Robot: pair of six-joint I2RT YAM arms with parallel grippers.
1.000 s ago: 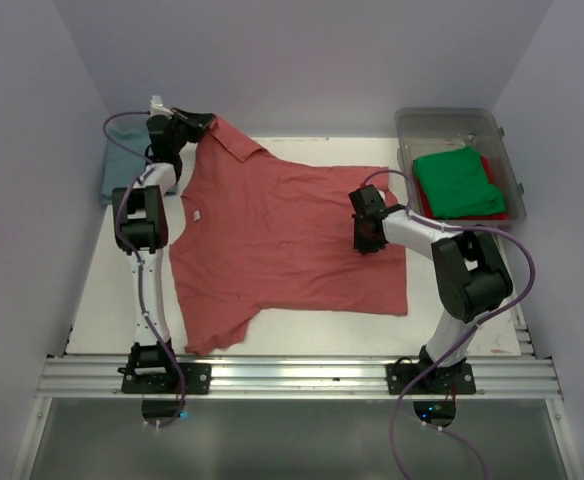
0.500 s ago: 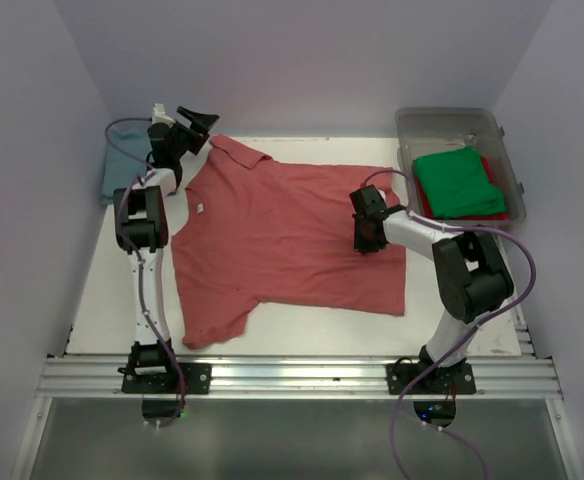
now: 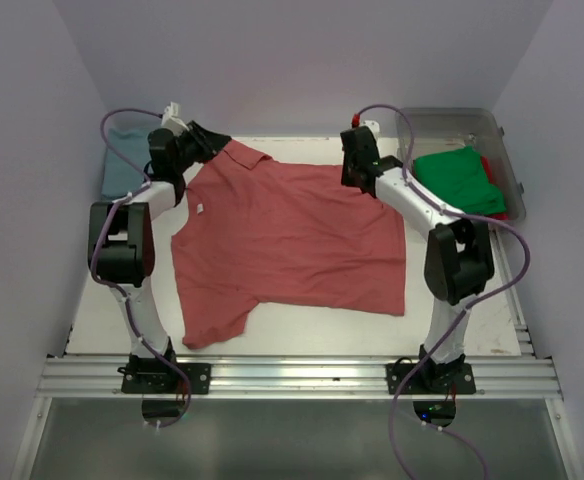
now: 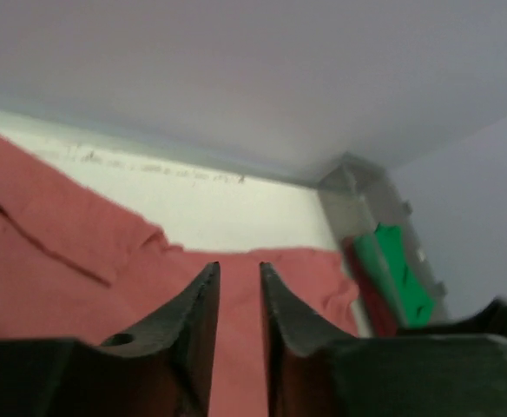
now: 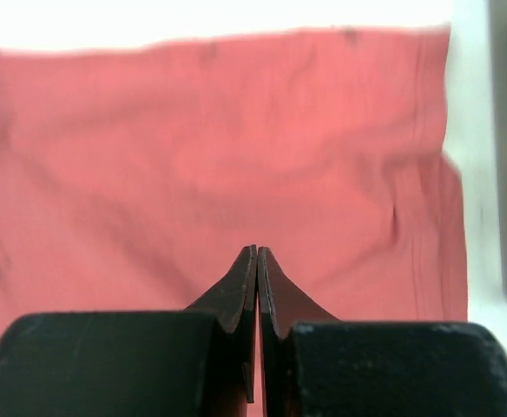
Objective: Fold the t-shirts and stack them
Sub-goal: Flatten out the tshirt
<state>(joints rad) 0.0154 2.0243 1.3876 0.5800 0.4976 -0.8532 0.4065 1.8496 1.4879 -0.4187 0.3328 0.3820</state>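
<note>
The salmon-red t-shirt [image 3: 292, 235] lies spread flat on the white table, its white neck tag [image 3: 199, 210] at the left. It also shows in the left wrist view [image 4: 54, 252] and fills the right wrist view [image 5: 236, 148]. My left gripper [image 3: 216, 143] is open and empty, just above the shirt's far-left sleeve [image 4: 239, 271]. My right gripper [image 3: 356, 178] is shut and empty, above the shirt's far right part [image 5: 256, 252]. The green t-shirt [image 3: 459, 180] lies folded in the bin on the red t-shirt [image 3: 494, 165]. The teal-blue t-shirt [image 3: 122, 165] lies at the far left.
The clear plastic bin [image 3: 409, 125] stands at the far right corner and shows in the left wrist view [image 4: 358, 178]. Lilac walls enclose the table on three sides. The aluminium rail [image 3: 292, 375] with both arm bases runs along the near edge.
My left gripper let go of the far-left sleeve, which now lies flat. My right arm moved from the shirt's middle right to its far edge near the bin.
</note>
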